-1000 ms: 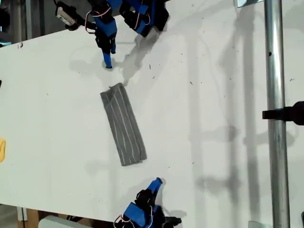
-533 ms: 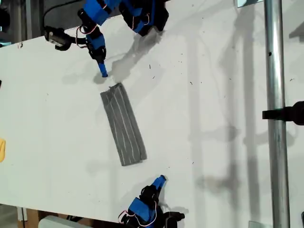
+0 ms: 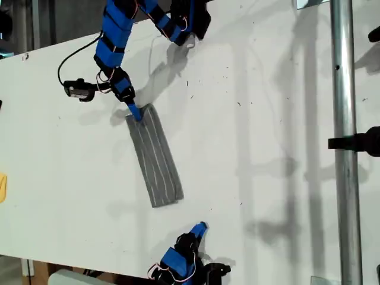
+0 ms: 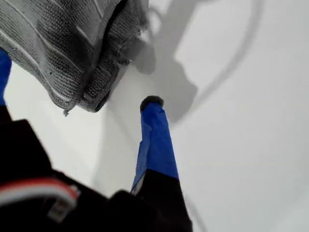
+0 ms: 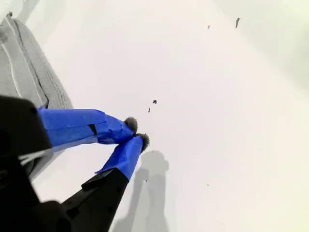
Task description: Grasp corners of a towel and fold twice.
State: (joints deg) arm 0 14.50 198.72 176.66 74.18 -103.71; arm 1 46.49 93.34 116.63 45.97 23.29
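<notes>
The towel [image 3: 155, 157] lies folded into a long narrow grey strip with thin white stripes, running diagonally across the white table [image 3: 267, 89]. My first gripper [image 3: 135, 113] is down at the strip's far end, by its corner [image 3: 129, 119] on the exterior view's left. In the first wrist view my first gripper [image 4: 77, 104] is open, one blue finger [image 4: 154, 140] on the table beside the layered towel [image 4: 63, 43] edge. My second gripper [image 3: 200, 227] sits near the table's front edge, short of the strip's near end. There my second gripper [image 5: 136, 133] is shut on nothing, with the towel [image 5: 29, 67] off to one side.
A metal pole [image 3: 344, 142] with a black clamp [image 3: 359, 142] crosses the exterior view's right. A yellow object [image 3: 2, 187] shows at the exterior view's left edge. The first arm's black camera and cable [image 3: 80, 90] hang beside its gripper.
The first arm has swung from the table's back edge down to the towel's far end. The second arm has hardly moved. The towel lies as before.
</notes>
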